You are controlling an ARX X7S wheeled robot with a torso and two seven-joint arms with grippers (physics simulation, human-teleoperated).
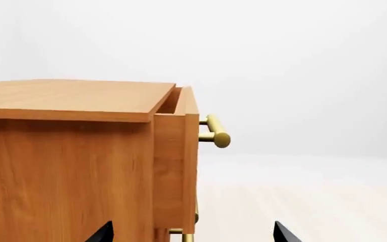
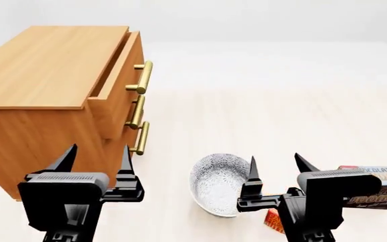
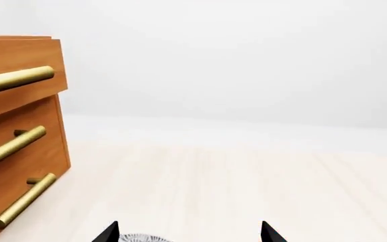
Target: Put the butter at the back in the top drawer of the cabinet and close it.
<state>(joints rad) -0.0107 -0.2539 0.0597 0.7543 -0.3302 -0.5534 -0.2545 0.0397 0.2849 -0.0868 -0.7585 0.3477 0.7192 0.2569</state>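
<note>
Progress: early. The top drawer [image 2: 116,75] of the cabinet [image 2: 46,85] stands pulled out a little, a narrow gap showing behind its front. The butter [image 2: 272,220] is not yet in it, and the drawer is not shut.
Left to do: by the look of things, open the drawer wider, pick up the butter, set it toward the drawer's back, then push the drawer closed.
Butter, place: on the floor at the near right, just right of the patterned bowl [image 2: 215,182] and left of the chocolate pudding box [image 2: 380,187], well apart from the cabinet.
Butter, looks: only a small red-orange corner shows in the head view; the right arm hides the rest, so lettering cannot be read.
Left gripper [image 2: 94,161]: jaws spread wide, holding nothing, hanging near the cabinet's near corner, below the drawer handle [image 2: 143,76].
Right gripper [image 2: 274,171]: jaws spread wide, holding nothing, above the bowl's right rim and the butter.
Drawer, looks: orange-brown wood with a brass bar handle, uppermost of three.
</note>
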